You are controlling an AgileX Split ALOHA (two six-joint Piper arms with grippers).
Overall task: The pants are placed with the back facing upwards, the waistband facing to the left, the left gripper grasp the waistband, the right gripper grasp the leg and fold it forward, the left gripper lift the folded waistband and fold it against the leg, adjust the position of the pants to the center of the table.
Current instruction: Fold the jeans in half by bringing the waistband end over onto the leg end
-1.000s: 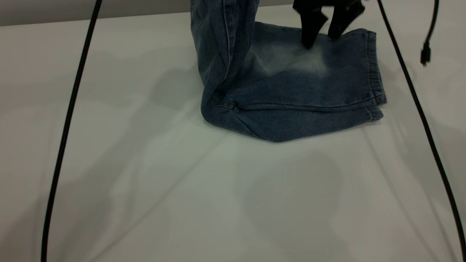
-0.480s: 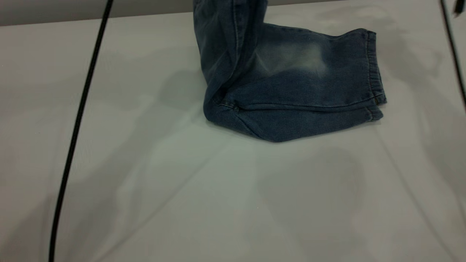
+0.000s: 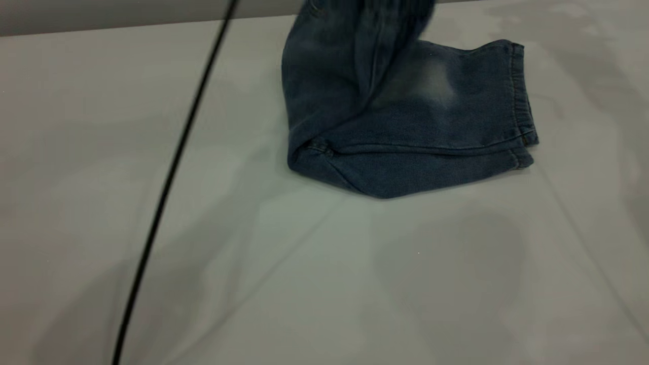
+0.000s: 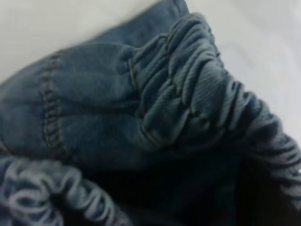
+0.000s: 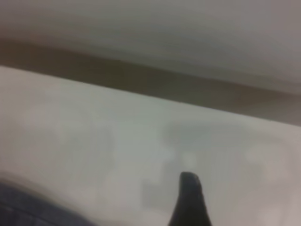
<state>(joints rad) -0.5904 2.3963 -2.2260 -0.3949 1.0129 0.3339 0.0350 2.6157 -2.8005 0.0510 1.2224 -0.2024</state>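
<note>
Judging by the pants (image 3: 405, 132) lying leg-over-leg on the desk (image 3: 152, 253), the lengthwise fold is done, while the waistband (image 4: 188, 99), raised above the leg (image 3: 436, 126), awaits laying down and centring; the left gripper seems to be holding it up.

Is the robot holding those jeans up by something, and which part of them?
Seemingly yes: the pants hang lifted by the waistband, which fills the left wrist view. The left hand itself is not visible.
</note>
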